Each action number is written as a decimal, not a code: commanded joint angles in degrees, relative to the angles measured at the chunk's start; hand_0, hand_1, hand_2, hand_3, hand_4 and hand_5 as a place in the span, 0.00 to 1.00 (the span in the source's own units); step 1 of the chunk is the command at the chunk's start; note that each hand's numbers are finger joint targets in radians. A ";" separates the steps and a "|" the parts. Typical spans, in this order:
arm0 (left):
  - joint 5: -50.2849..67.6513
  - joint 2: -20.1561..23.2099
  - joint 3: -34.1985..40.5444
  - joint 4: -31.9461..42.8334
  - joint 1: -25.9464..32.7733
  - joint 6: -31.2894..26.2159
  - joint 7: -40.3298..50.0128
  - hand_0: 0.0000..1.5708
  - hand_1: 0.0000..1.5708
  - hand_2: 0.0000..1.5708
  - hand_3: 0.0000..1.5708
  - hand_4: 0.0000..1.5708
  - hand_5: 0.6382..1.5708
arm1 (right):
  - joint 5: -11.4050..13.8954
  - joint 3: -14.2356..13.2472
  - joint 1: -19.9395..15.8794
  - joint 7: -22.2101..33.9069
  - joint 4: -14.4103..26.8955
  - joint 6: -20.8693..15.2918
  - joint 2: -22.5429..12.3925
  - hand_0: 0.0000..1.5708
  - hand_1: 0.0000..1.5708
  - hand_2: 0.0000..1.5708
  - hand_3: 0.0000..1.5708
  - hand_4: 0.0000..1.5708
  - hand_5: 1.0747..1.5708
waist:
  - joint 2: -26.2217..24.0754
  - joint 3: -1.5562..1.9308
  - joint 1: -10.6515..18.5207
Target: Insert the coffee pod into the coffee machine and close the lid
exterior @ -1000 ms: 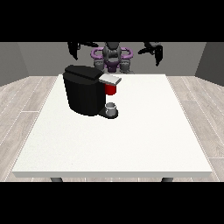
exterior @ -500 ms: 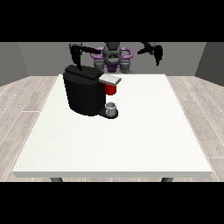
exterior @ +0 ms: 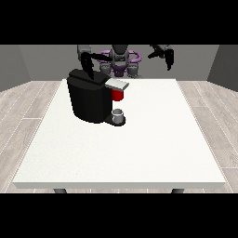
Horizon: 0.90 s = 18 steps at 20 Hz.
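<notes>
Black boxy coffee machine point(exterior: 90, 100) on white desk point(exterior: 139, 144) | hand at view's left point(exterior: 87, 69) just above machine, fingers cannot tell | no pod left on desk, lid judged closed

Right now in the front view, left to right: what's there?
Coffee machine → red thing at the machine → robot hand at the view's right. Left out, since they overlap the machine: the robot hand at the view's left, above the machine's top, and a grey thing on the machine's base.
</notes>
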 commanded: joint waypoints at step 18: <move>0.86 1.72 -1.28 -4.62 -0.37 1.67 3.15 0.00 0.00 0.00 0.00 0.24 1.00 | 5.20 4.24 -18.01 2.35 4.75 -0.23 -0.29 0.00 0.00 0.00 0.00 0.00 1.00 | 6.32 0.03 2.18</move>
